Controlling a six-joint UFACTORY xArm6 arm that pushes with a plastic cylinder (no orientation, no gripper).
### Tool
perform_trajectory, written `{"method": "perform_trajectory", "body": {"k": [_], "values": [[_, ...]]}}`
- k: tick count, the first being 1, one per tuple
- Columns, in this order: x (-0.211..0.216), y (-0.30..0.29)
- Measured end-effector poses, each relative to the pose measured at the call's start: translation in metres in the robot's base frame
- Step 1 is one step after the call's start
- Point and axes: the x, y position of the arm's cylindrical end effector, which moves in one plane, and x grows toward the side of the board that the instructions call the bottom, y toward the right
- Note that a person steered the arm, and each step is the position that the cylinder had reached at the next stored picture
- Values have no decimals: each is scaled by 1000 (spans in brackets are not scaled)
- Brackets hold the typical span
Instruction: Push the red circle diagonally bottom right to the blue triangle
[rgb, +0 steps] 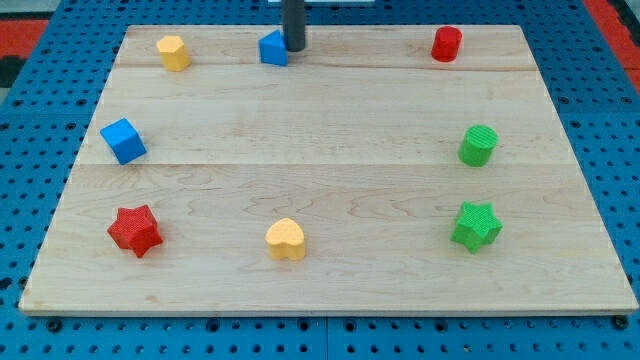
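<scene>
The red circle (446, 44) stands near the view's top right of the wooden board. The blue triangle (273, 48) sits near the view's top, left of centre. My tip (293, 49) comes down from the top edge and rests right against the blue triangle's right side, far to the left of the red circle.
A yellow block (173, 52) is at the top left, a blue cube (123, 140) at the left, a red star (135, 231) at the bottom left. A yellow heart (286, 240) is at the bottom centre. A green circle (478, 146) and a green star (476, 225) are at the right.
</scene>
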Motion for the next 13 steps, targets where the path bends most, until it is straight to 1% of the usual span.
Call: {"method": "perform_trajectory", "body": {"k": [1,2,3,4,5,6,7,8,9,10,11,12,13], "values": [[0,-39],[0,-42],[-15,50],[-40,159],[-40,202],[-29,239],[-7,236],[15,255],[32,262],[28,169],[32,129],[47,162],[68,125]]}}
